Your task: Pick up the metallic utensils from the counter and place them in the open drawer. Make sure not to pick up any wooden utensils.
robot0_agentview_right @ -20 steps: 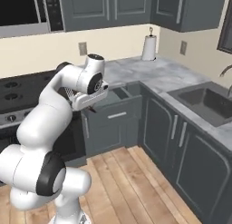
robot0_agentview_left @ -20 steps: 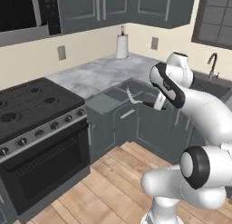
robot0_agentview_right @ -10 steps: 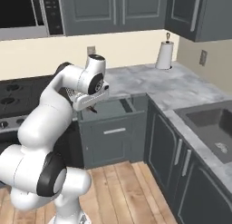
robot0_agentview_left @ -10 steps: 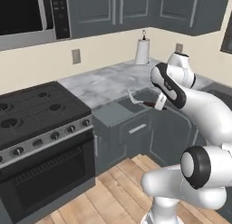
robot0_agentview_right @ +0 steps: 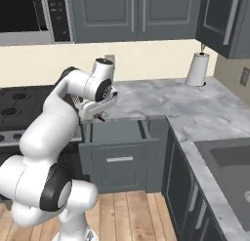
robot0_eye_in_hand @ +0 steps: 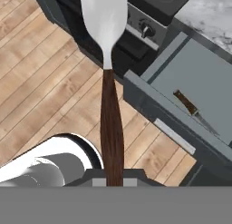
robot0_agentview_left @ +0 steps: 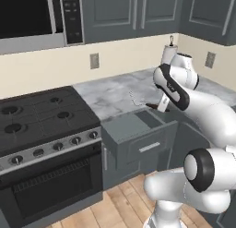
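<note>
Gripping a brown-handled metal spatula point(robot0_eye_in_hand: 108, 82), gripper point(robot0_eye_in_hand: 112, 180) clenched, slate drawer point(robot0_eye_in_hand: 195, 78) open, knife point(robot0_eye_in_hand: 192, 109) lying inside, veined marble counter point(robot0_agentview_left: 115, 93)

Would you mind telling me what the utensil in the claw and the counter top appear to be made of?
The held utensil looks like polished metal at its broad pale end, smooth and silvery, on a dark brown handle with streaks like wood grain, though that could be stained plastic. The counter looks like marble: grey-white with soft darker veining and a matte sheen.
</note>
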Motion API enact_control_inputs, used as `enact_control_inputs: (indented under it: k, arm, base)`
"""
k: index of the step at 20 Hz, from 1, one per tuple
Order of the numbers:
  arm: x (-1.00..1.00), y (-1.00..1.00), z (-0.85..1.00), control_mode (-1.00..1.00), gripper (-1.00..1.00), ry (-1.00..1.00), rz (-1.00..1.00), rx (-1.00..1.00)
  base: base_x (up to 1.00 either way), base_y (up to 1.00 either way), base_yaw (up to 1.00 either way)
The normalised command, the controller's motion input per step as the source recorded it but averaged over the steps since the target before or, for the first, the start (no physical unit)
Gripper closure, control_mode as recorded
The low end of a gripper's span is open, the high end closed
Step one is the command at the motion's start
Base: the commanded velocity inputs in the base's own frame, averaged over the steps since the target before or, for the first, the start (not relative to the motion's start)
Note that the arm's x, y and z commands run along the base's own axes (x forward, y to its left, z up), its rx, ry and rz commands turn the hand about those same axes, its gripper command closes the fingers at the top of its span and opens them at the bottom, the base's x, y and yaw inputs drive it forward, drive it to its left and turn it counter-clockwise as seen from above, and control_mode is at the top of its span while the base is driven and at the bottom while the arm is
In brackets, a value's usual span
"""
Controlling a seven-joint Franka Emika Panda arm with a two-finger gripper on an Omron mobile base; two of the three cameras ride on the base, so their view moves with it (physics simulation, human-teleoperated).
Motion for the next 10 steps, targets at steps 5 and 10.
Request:
enact_control_inputs:
  k: [5, 10]
  arm:
    - [0.0, 0.0, 0.0, 1.0, 1.0, 0.0, 0.0, 0.0]
    - [0.0, 0.0, 0.0, 1.0, 1.0, 0.0, 0.0, 0.0]
  base:
    - [0.53, -0.28, 0.34]
    - [0.49, -0.3, 0.38]
